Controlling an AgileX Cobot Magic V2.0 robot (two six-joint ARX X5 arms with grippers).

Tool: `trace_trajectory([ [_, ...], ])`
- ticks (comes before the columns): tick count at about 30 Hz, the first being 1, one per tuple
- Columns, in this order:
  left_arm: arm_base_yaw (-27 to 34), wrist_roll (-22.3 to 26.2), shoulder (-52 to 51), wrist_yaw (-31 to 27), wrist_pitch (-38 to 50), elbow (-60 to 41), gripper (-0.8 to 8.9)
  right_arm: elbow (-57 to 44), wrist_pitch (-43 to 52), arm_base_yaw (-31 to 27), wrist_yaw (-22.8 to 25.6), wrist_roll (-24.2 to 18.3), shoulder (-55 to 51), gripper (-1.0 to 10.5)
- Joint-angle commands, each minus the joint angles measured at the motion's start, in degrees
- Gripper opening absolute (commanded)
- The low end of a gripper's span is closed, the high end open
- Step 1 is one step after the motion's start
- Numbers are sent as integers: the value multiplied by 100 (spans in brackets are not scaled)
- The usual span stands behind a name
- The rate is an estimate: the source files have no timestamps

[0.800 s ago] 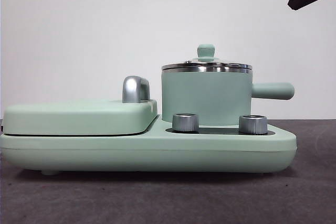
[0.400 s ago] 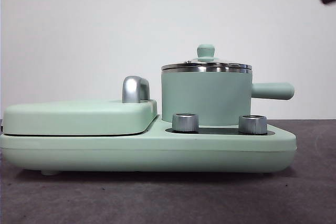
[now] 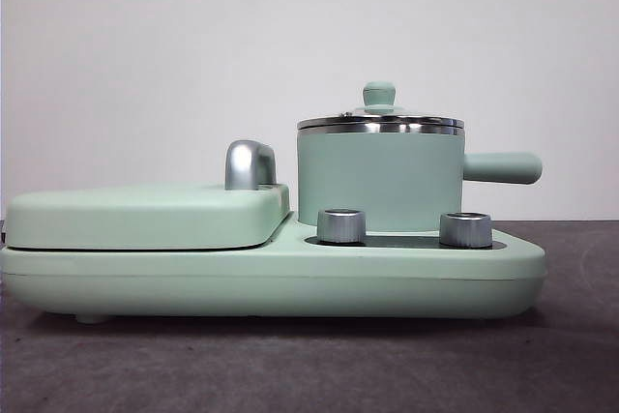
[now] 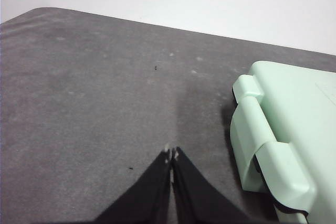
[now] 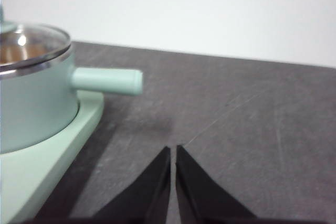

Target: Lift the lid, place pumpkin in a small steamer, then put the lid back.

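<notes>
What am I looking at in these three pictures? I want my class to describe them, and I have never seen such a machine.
It is a two-armed robot at a table. One picture looks level across the table: a green cooker base carries a flat cover and a small steamer with its glass lid on. No arm shows there. The other two pictures come from cameras on the arms' wrists. The left gripper hangs shut over bare table beside the cooker's hinged end. The right gripper hangs shut over the table near the steamer's handle. Neither holds anything. The pumpkin is dimly visible through the steamer's glass lid.
</notes>
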Motion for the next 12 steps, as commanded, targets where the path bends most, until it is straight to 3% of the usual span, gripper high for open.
trace_trajectory([
  [1,-2,-28,-7,0,72,-111,7,-168,173,-70,15,-33,2,15],
  [12,-2,-26,-7,0,72,-111,7,-271,103,-83,4,7,2,15],
])
